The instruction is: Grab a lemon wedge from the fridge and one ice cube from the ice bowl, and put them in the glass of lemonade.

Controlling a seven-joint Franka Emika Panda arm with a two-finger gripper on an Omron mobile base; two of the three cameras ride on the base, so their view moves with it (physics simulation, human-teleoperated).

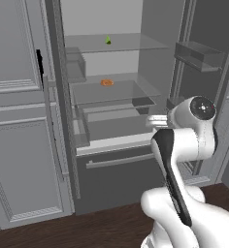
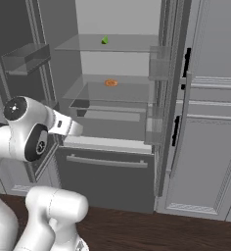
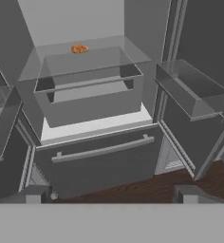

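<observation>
Open fridge (image 1: 111, 140), lemon wedge (image 1: 108, 40) top shelf, orange item (image 1: 106, 82) below, end effector (image 3: 111, 194) wide open, empty.

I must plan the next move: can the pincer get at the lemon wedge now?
Probably yes: the fridge doors stand open, and the lemon wedge lies alone on the top shelf, though well above the open pincer.

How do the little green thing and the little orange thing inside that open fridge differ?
The lemon wedge is yellow-green and pointed, standing up from its shelf; the orange item is flat and low. The lemon wedge sits on the upper glass shelf, the orange item on the shelf below, above the clear drawer. Both are tiny against the fridge, the orange item lies toward the back of its shelf, the lemon wedge about the middle of its own, and neither is being touched.
</observation>
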